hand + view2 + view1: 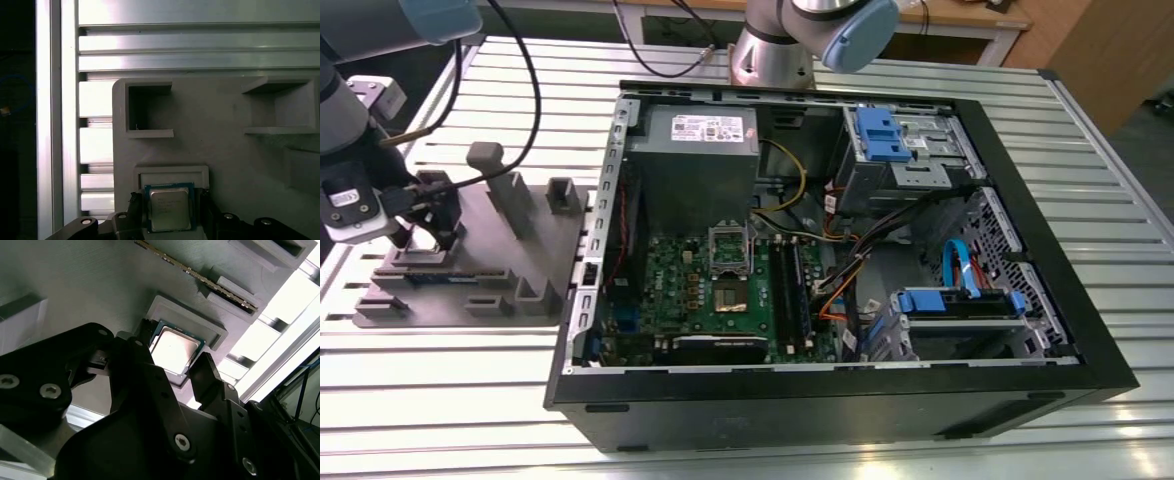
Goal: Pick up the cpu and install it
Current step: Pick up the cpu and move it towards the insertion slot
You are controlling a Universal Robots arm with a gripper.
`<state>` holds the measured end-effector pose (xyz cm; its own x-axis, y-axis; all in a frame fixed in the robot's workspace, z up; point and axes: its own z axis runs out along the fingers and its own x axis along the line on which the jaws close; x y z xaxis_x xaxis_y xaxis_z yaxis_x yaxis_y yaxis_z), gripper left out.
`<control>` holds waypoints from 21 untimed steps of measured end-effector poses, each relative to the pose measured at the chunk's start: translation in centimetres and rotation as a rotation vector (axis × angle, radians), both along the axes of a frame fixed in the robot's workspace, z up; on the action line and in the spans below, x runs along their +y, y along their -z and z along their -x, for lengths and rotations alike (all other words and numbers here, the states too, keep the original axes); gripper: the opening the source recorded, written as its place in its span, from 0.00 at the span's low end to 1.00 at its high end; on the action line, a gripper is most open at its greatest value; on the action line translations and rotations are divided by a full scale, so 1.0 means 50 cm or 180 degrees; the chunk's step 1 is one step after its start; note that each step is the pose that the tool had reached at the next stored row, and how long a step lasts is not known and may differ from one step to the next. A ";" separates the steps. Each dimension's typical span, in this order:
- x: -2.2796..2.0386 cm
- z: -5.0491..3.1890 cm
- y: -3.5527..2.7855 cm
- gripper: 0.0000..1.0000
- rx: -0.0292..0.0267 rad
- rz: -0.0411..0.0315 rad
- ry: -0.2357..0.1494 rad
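Black two-fingered gripper [174, 351] hangs low over a grey plastic holder block [520, 255], its fingers [210, 380] spread to either side of the cpu [169, 210], a small square chip with a silvery metal top and a thin green rim. In the first wrist view, narrow gaps separate chip and fingers. The cpu lies flat in a raised square nest of the block. The block rests on a slatted aluminium table [454, 440], just beside an open black computer case [854, 410] holding a green board [700, 290].
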<state>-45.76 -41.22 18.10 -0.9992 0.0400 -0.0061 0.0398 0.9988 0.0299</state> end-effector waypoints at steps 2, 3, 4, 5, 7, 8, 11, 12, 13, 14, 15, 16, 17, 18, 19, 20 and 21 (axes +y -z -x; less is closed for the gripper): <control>0.0000 0.000 -0.001 0.58 0.0000 0.0000 -0.0001; 0.0000 0.000 -0.001 0.58 0.0000 0.0000 -0.0002; 0.0000 0.000 -0.001 0.58 0.0000 0.0000 -0.0003; 0.0000 0.000 -0.002 0.58 0.0001 0.0001 -0.0004; 0.0000 0.000 -0.003 0.58 0.0000 0.0000 -0.0008; 0.0000 0.000 -0.003 0.58 0.0000 0.0000 -0.0011; 0.0000 0.000 -0.003 0.58 0.0000 0.0000 -0.0022; 0.0000 0.000 -0.003 0.58 0.0000 0.0000 -0.0027; 0.0000 0.000 -0.003 0.58 0.0000 0.0000 -0.0031; 0.0000 0.000 -0.003 0.58 0.0000 0.0000 -0.0036; 0.0000 0.000 -0.003 0.58 0.0001 0.0000 -0.0047; 0.0000 0.000 -0.003 0.58 0.0001 0.0001 -0.0064; 0.0000 0.000 -0.003 0.58 0.0001 0.0001 -0.0081; 0.0000 0.000 -0.003 0.58 0.0001 0.0001 -0.0096; 0.0000 0.000 -0.003 0.58 0.0001 0.0000 -0.0105; 0.0000 0.000 -0.003 0.58 0.0001 0.0000 -0.0109; 0.0000 0.000 -0.003 0.58 0.0000 0.0000 -0.0111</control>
